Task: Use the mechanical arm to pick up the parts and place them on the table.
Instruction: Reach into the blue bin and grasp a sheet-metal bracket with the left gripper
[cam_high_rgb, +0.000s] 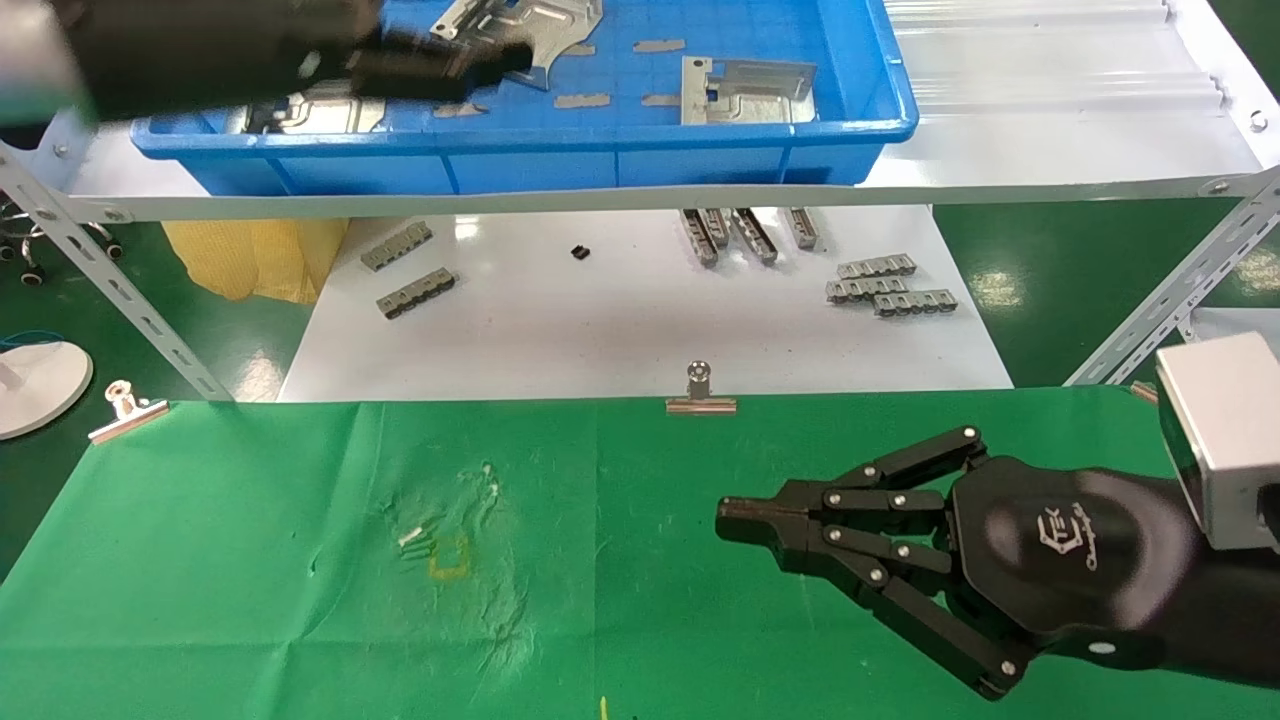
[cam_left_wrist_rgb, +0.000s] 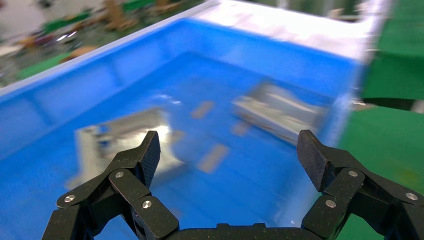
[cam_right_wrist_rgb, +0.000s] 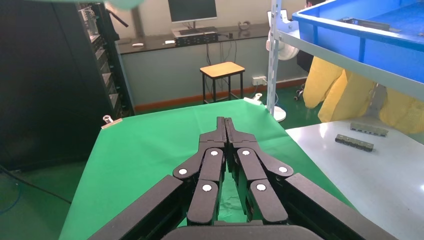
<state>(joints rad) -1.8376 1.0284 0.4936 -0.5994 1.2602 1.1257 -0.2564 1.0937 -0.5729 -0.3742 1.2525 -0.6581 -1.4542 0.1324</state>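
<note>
Three silvery sheet-metal parts lie in a blue bin (cam_high_rgb: 880, 120) on the white shelf: one at the right (cam_high_rgb: 745, 90), one at the back middle (cam_high_rgb: 530, 25), one at the left (cam_high_rgb: 320, 108) half hidden under my left arm. My left gripper (cam_high_rgb: 500, 58) hovers over the bin with its jaws wide open and empty; in the left wrist view (cam_left_wrist_rgb: 227, 150) two parts (cam_left_wrist_rgb: 120, 137) (cam_left_wrist_rgb: 282, 112) lie below it. My right gripper (cam_high_rgb: 735, 522) is shut and empty, high over the green cloth table (cam_high_rgb: 250, 560); it also shows in the right wrist view (cam_right_wrist_rgb: 225, 122).
Small grey notched strips (cam_high_rgb: 890, 285) (cam_high_rgb: 410, 280) lie on the glossy white tabletop behind the cloth. Metal clips (cam_high_rgb: 700, 395) (cam_high_rgb: 125, 410) hold the cloth's far edge. Slanted shelf struts (cam_high_rgb: 120, 290) (cam_high_rgb: 1170, 310) stand at both sides. A yellow mark (cam_high_rgb: 450, 560) is on the cloth.
</note>
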